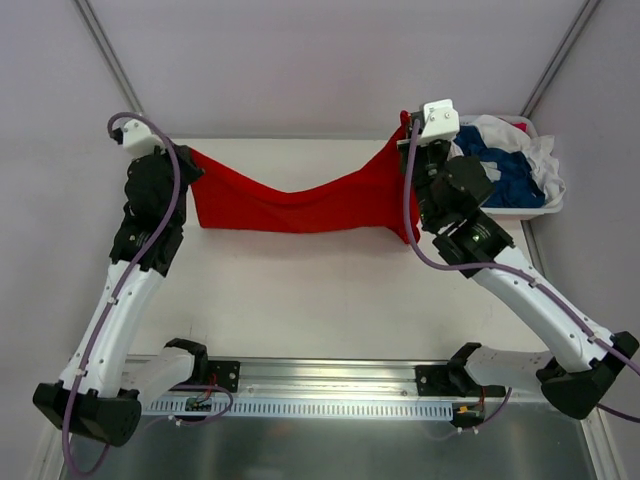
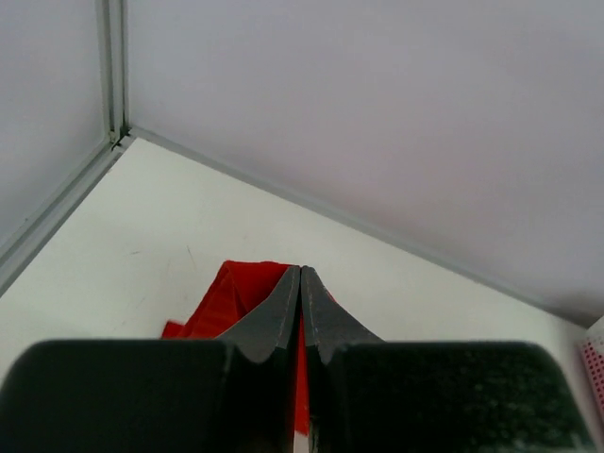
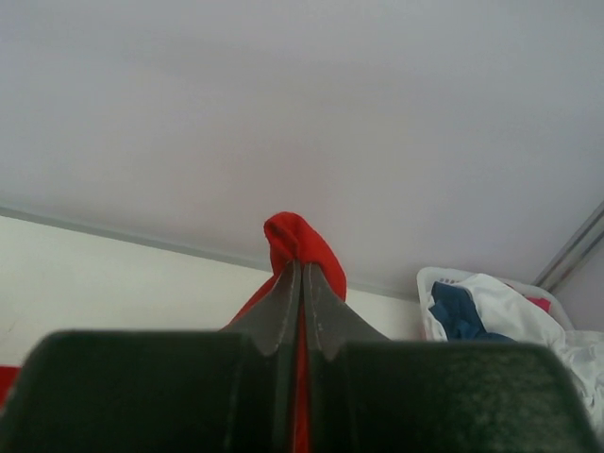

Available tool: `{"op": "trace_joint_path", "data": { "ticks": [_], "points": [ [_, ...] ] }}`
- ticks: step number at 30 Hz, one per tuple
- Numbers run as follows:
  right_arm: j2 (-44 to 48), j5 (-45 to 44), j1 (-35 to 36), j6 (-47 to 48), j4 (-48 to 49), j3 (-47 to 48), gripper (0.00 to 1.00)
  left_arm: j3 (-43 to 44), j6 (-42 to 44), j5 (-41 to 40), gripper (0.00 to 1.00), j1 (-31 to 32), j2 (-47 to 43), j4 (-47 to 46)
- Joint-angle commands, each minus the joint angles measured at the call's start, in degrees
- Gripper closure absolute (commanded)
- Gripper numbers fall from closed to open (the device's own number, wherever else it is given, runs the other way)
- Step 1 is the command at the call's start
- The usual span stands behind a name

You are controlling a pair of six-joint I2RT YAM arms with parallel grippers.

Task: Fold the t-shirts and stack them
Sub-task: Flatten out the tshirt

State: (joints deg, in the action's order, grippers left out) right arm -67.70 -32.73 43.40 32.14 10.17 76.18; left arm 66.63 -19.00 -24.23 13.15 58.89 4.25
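The bright red t-shirt (image 1: 300, 205) hangs stretched between my two grippers above the far half of the table, sagging in the middle. My left gripper (image 1: 185, 160) is shut on its left corner; red cloth (image 2: 231, 297) shows between and beside the jaws. My right gripper (image 1: 408, 135) is shut on its right corner, held higher; a red bunch (image 3: 300, 243) sticks out past the fingertips. The dark blue t-shirt (image 1: 505, 165) and the white t-shirt (image 1: 540, 165) lie crumpled in the basket at the far right; they also show in the right wrist view (image 3: 458, 311).
The white plastic basket (image 1: 520, 210) stands at the table's far right corner, right beside my right arm. The white table (image 1: 300, 290) ends at grey walls behind and to the left. A metal rail (image 1: 320, 385) with the arm bases runs along the near edge.
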Motion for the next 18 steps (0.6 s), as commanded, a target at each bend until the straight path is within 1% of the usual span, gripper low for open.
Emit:
{"op": "trace_joint_path", "data": {
  "ticks": [1,8,12,18],
  "points": [
    [3.89,-3.65,1.25,-1.72,4.33,-2.43,1.0,-4.13,-3.49,-2.67,1.0,0.04,-2.02,-0.91],
    [9.43,-7.43,5.02,-12.09,0.38,-17.01,1.0,-13.7,-6.04,-2.14,1.0,0.04,-6.41,1.81],
    [11.01,-8.75,6.7,-17.1,-2.52,-20.89,1.0,-18.19,-7.71,-1.7,1.0,0.04,-8.79,2.78],
    [11.45,-10.77,9.77,-19.57,-3.93,-23.88,1.0,-22.68,-10.0,-0.56,1.0,0.12,-13.01,4.97]
  ]
}}
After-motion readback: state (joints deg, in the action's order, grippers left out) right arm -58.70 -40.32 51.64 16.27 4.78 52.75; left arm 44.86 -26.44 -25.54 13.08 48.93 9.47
